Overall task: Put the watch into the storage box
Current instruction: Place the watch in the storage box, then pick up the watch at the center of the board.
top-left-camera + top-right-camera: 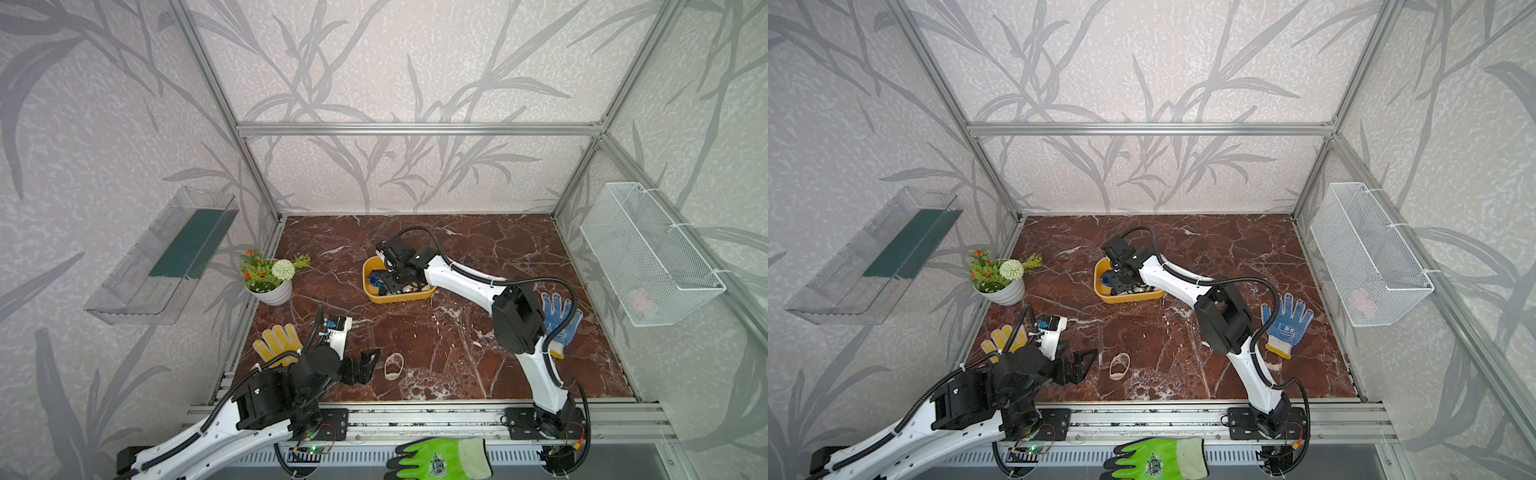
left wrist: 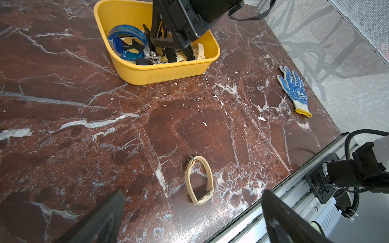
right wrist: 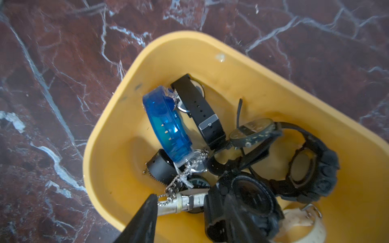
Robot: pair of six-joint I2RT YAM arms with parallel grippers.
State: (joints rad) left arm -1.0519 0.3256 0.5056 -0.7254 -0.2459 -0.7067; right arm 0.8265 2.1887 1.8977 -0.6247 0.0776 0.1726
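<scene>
- My right gripper (image 2: 172, 47) hangs in the shallow yellow plastic storage box (image 2: 164, 73), fingers parted above a chunky black watch (image 3: 252, 195).
- My left gripper (image 1: 365, 368) gapes wide near the beige rubber-strap watch (image 2: 187, 181) on the red marble tabletop (image 2: 126, 126).

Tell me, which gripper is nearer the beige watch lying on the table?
Left. The left gripper sits open right beside the beige watch, not touching it; the right gripper is far off, down in the yellow storage box.

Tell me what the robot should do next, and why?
Probably lift the right gripper up out of the storage box: its jaws stand apart and the black watch lies inside. The beige watch lies on the table near the open left gripper.
</scene>
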